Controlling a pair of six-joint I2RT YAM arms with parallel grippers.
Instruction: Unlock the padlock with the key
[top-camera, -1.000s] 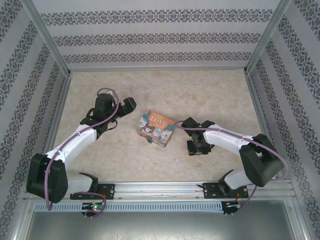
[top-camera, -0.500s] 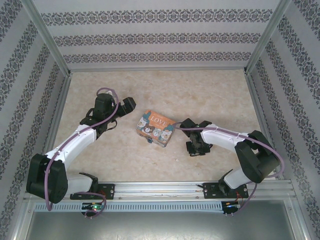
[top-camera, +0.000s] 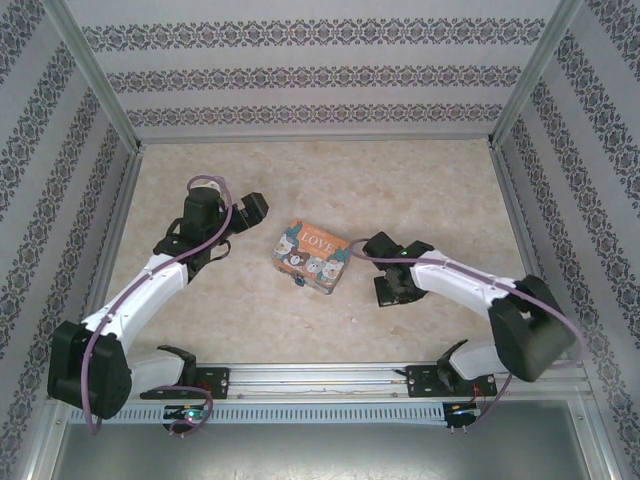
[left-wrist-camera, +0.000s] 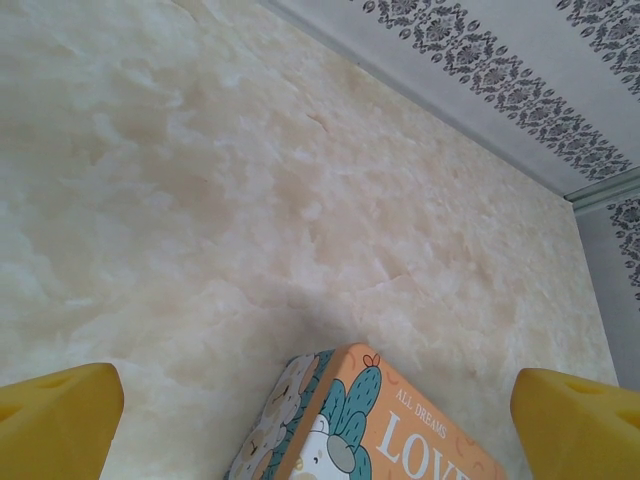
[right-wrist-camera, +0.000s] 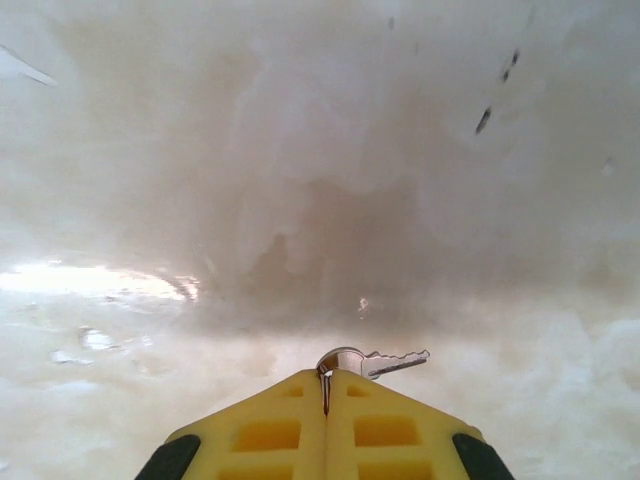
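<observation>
Between the tips of the right fingers (right-wrist-camera: 270, 425), pressed tight together: the key (right-wrist-camera: 372, 362), pinched by its round head, toothed blade poking out to the right, roughly level. Sits close over the pale marbled bench (right-wrist-camera: 300, 150); touching it or not, cannot tell. Reads plainly from the right wrist; from above, is too small to pick out beneath the dark wrist.

From above, hang down toward the bench just right of the tin (top-camera: 312, 258), near it but apart. Against the near edge of that tin, toward its left end: the padlock (top-camera: 300, 281), a teal speck, shackle too small to tell, apart from the key-holding fingers.

On the other side of the tin: the left fingers (left-wrist-camera: 55, 420), spread wide and gripping nothing. From the left wrist, frame a corner of the orange lid, with its "LOVE" lettering and a cactus, low between the two yellow tips, bare bench beyond. From above, hover off the tin's far-left side, near but not touching.
</observation>
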